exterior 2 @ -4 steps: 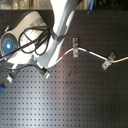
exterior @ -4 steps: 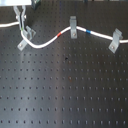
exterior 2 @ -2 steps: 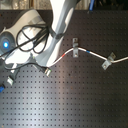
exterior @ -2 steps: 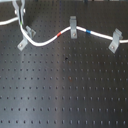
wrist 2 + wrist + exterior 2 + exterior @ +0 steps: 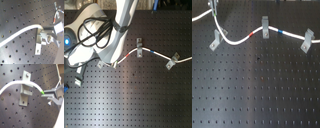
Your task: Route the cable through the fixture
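Gripper pinches the cable beside the clip; next, seat it in the slot.

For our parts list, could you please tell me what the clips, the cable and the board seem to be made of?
The clips look like bare metal: silver-grey, matte, bent sheet with flat faces. The cable seems a plastic-jacketed cord: smooth white, curving softly, with a red band and a blue band. The board looks like black, probably anodised, metal with gridded holes.
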